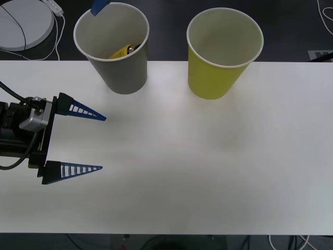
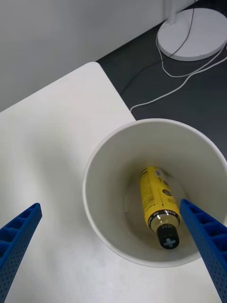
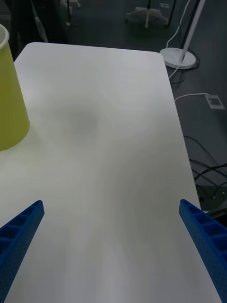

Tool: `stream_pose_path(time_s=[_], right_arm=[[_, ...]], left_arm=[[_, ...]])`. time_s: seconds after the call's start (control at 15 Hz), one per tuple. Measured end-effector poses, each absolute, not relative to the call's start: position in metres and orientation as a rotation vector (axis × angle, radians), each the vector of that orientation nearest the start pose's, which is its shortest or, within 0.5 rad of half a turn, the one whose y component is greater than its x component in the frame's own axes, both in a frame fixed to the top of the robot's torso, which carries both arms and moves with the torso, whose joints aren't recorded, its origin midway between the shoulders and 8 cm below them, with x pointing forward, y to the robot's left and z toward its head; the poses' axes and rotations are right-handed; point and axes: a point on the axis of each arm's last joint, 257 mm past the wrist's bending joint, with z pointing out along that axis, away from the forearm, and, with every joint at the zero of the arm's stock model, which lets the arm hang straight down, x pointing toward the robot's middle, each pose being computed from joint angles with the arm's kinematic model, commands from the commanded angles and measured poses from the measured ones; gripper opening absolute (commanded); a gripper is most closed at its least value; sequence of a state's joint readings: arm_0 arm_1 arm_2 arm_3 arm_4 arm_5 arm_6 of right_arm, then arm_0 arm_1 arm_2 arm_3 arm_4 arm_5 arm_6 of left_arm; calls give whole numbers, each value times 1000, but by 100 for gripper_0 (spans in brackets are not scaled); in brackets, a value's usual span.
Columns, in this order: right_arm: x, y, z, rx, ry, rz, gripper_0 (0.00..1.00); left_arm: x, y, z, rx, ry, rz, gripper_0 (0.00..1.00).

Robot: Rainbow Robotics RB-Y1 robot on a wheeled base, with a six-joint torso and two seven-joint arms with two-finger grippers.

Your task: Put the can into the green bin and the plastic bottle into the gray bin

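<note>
The left gripper waited well above the left side of the table, its blue fingers spread wide and holding nothing. The right gripper hung directly above the gray bin, which stood at the far edge of the table toward the left; its fingers were also wide apart and empty, one tip showing at the bin's far rim in the front view. The bottle lay on its side at the bottom of the gray bin, with the black cap pointing toward the near wall, so this half of the task looked done. To finish the step well, I think the right arm should keep the fingers above the white rim as it moves sideways, because a paper cup is light and a small touch could tip it. The green bin stood at the same far edge, more to the right and well apart from the gray one; what showed of its inside was bare. No can was visible on the table, so the next thing to pick up could not be judged.
</note>
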State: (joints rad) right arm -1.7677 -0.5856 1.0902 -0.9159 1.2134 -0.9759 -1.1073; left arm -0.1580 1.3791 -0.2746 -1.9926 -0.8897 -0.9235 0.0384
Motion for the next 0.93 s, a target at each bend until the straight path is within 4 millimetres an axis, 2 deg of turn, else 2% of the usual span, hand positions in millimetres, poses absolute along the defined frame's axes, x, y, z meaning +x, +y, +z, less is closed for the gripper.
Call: stream_pose_path(time_s=[0.67,0.93], right_arm=[[536,43,63,-1403,1633,566,100],[509,10,55,-1430,1564,568,100]], left_arm=[[341,172,-123,1639,1417,-565,100],[341,172,-123,1639,1417,-565,100]])
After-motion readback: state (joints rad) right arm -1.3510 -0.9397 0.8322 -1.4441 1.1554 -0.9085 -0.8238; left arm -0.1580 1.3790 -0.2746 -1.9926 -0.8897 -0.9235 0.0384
